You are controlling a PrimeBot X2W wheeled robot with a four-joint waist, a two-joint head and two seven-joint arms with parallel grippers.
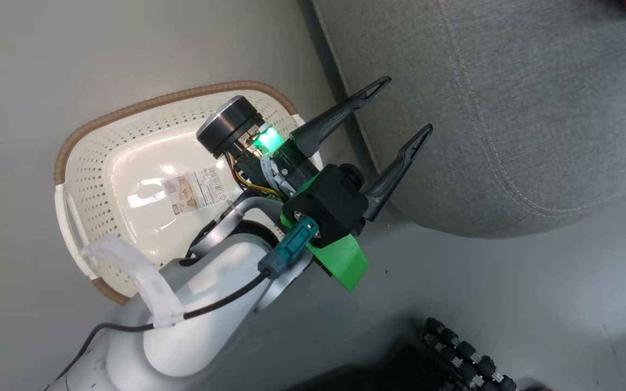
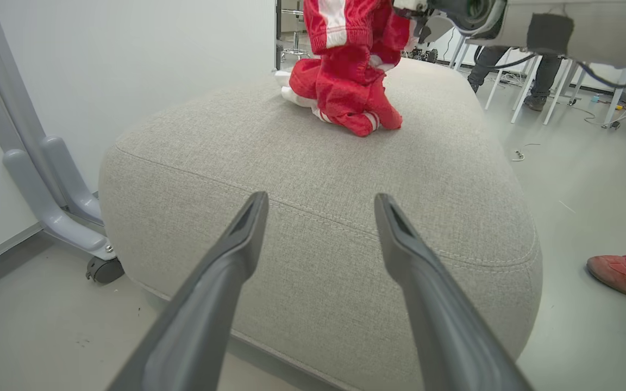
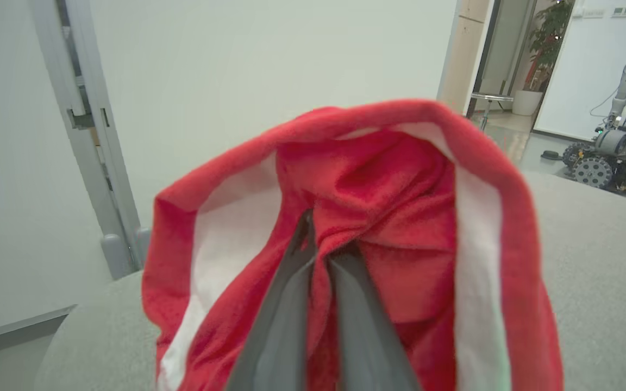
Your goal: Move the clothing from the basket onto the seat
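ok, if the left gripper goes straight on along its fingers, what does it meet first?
Probably the large grey woven-fabric seat cushion, at its near upper edge; distance unclear.

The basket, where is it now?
In the head view, the basket sits on the floor at left, beside the grey seat, partly behind the left arm.

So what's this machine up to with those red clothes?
A two-armed robot is moving clothing from a basket onto a grey seat. Its right pincer is shut on one red-and-white garment, held above the seat, where other red pieces already lie. The left pincer is open and holds nothing, pointing at the seat's side. The basket on the floor looks empty.
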